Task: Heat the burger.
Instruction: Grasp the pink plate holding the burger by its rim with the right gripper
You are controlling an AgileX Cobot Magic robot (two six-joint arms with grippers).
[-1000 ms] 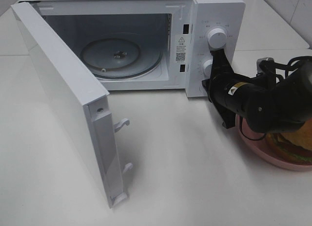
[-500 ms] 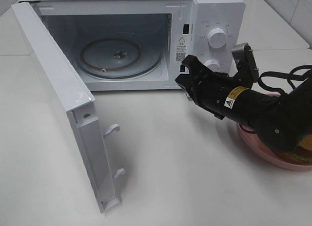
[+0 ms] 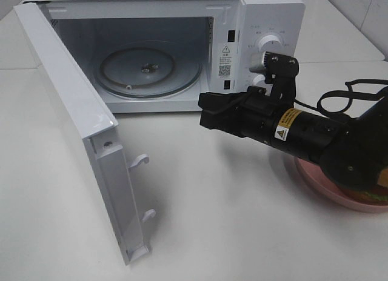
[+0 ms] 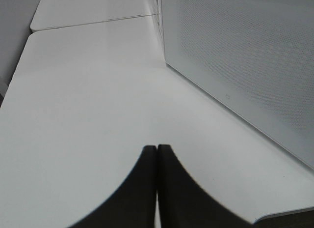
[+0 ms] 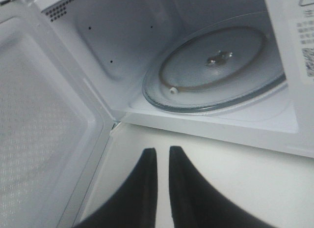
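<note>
The black right gripper (image 5: 163, 150), fingers a slit apart and empty, hovers over the white tabletop (image 3: 212, 226) at the front edge of the open white microwave (image 3: 267, 14). The golden-bun burger (image 3: 384, 185) sits on the round pink plate (image 3: 318, 185), mostly hidden behind that arm. The left gripper (image 4: 157, 148) is pressed closed and empty.

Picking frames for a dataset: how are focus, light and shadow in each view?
Exterior high: sharp, evenly lit, soft shadows on the table under the arm and door. Left wrist: left fingers dark, soft-edged, door's dot pattern clear. Right wrist: slightly soft overall, right fingers near-silhouettes, glass tray readable.
</note>
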